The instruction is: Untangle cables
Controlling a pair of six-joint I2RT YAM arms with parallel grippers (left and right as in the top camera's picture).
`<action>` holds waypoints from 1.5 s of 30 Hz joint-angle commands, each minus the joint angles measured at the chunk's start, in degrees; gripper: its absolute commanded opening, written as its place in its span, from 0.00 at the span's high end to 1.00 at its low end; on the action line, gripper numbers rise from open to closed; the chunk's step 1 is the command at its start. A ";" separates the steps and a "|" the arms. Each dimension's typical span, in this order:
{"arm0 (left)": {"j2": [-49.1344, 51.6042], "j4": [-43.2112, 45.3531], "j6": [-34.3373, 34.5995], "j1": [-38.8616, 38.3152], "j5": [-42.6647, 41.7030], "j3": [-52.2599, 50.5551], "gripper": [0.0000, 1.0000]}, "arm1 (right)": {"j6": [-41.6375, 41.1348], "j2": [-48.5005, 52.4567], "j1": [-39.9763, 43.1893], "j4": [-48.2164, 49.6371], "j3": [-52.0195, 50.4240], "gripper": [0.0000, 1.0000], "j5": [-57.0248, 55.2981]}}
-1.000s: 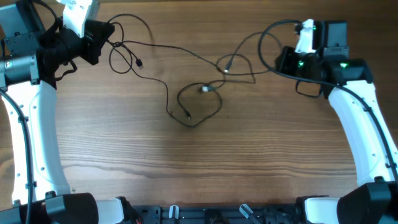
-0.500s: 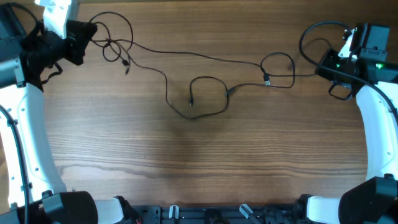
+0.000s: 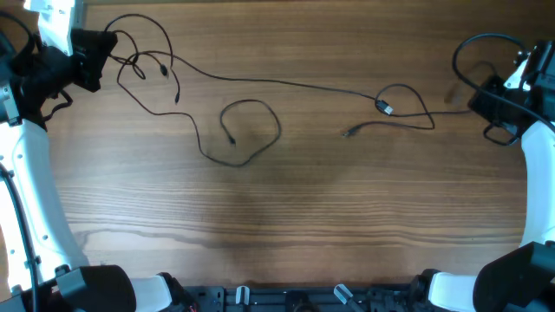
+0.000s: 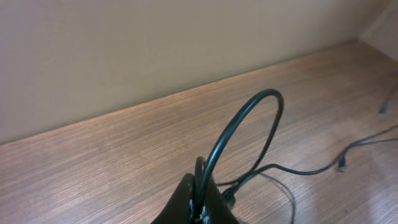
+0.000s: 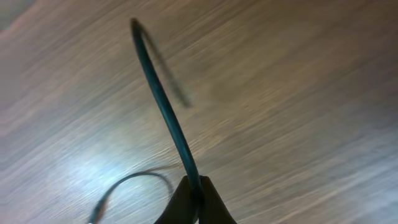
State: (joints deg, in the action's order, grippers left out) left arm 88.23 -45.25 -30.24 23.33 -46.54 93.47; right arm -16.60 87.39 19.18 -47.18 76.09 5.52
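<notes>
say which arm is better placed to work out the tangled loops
Left, probably. The crossed loops of the cables sit right beside the left end effector, shut on a strand. The right end effector, also shut on one, is across the table from them.

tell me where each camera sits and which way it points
Overhead: fixed above, looking down on the brown wooden table; thin black cables lie between the left gripper and right gripper; white arms show.
Left wrist: on the left arm, looking past its shut fingers across the table to a beige wall; a cable loop rises from them.
Right wrist: on the right arm, looking down at the tabletop; its shut fingers pinch a cable loop.
Shared: overhead and left wrist both show the left gripper's loop.
</notes>
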 commanded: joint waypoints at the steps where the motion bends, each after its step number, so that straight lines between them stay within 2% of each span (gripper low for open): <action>1: 0.52 -0.85 1.16 -0.13 -9.46 0.26 0.94 | 2.36 -0.39 -1.57 0.17 0.04 0.96 18.67; 3: 0.98 -1.73 1.14 -1.57 -10.69 0.26 0.92 | 3.34 -0.26 -4.17 0.20 0.04 0.96 24.11; 7: 2.29 -3.52 1.16 -6.38 -10.69 0.26 0.88 | 4.87 -0.28 -11.52 1.14 0.07 0.96 26.53; 10: 3.54 -3.48 1.14 -11.15 -10.64 0.26 0.86 | 10.62 -0.31 -14.64 3.19 0.07 0.96 37.88; 12: 4.63 -2.97 1.16 -13.90 -10.64 0.26 0.74 | 10.71 -0.66 -14.64 5.20 0.07 0.96 44.33; 15: 6.03 -3.02 1.16 -16.31 -10.64 0.26 0.70 | 13.49 -1.53 -13.35 10.03 0.07 0.96 59.06; 19: 8.07 -3.02 1.16 -18.16 -10.64 0.26 0.67 | 5.01 -1.68 -12.57 20.24 0.07 0.96 69.20; 21: 9.11 -3.02 1.16 -19.19 -10.67 0.26 0.67 | -1.70 -1.70 -12.57 20.76 0.07 0.96 59.87; 24: 10.23 -3.91 1.16 -20.61 -10.62 0.26 0.67 | -3.04 -1.70 -12.63 12.13 0.07 0.96 36.89; 26: 10.91 -4.52 1.14 -21.14 -10.40 0.26 0.67 | -2.91 -1.68 -13.79 4.35 0.07 0.96 16.39; 29: 11.39 -4.52 1.14 -21.20 -10.40 0.26 0.67 | 2.75 -1.68 -16.37 -0.96 0.07 0.96 3.63; 34: 11.39 -4.04 1.16 -21.20 -10.40 0.26 0.67 | 12.98 -1.68 -20.65 -6.86 0.07 0.96 2.51; 36: 11.39 -4.09 1.18 -21.20 -10.40 0.26 0.67 | 22.75 -1.79 -23.58 -8.57 0.09 0.96 7.32; 38: 11.39 -4.09 1.18 -21.20 -10.40 0.26 0.68 | 27.52 -1.79 -27.32 -9.77 1.25 0.96 10.19; 42: 11.39 -4.28 1.18 -21.20 -10.12 0.26 0.68 | 31.39 -1.79 -31.87 -11.37 3.65 0.96 8.83; 45: 11.39 -4.74 1.18 -21.20 -8.61 0.26 0.68 | 26.80 -1.66 -32.81 -11.19 3.74 0.96 3.52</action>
State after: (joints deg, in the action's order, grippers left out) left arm 99.18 -49.58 -29.21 2.24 -55.96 93.47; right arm 10.83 86.76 -13.17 -58.28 78.17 13.54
